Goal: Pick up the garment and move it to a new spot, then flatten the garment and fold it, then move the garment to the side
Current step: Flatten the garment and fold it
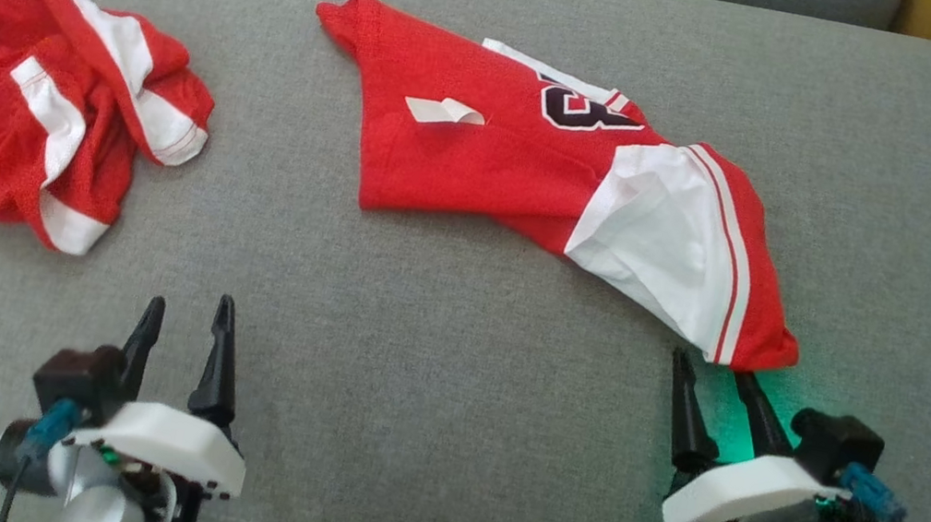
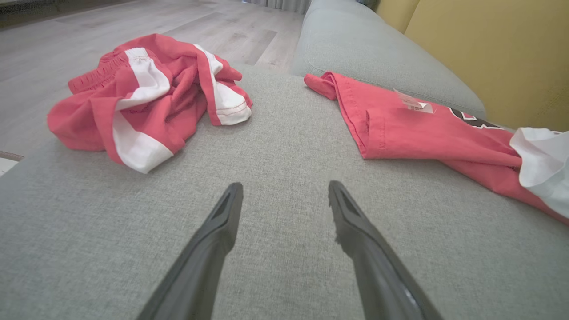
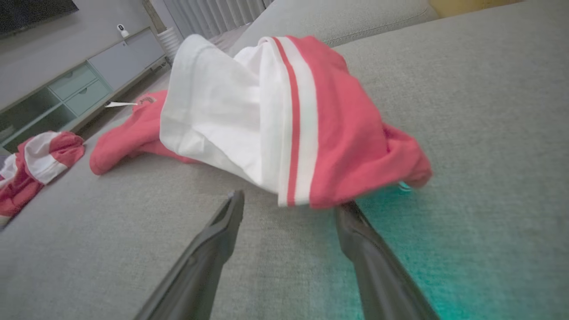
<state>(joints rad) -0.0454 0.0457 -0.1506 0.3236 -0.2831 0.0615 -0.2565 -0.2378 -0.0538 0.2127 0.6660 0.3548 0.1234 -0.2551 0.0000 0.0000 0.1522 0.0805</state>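
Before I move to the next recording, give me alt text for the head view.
A red jersey with a white sleeve lies spread across a grey sofa cushion, its sleeve end just ahead of the open right gripper. A crumpled red-and-white garment sits at the left edge, beyond the open left gripper.

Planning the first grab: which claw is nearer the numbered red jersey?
Right. The right claw is open at the striped sleeve end of the jersey; the left claw, open, is far off to its left.

The right gripper sits at 6 o'clock, jaws apart and empty. The red-and-white garment lies at 12 o'clock, its hem covering one fingertip. A crumpled garment lies at 9 o'clock.
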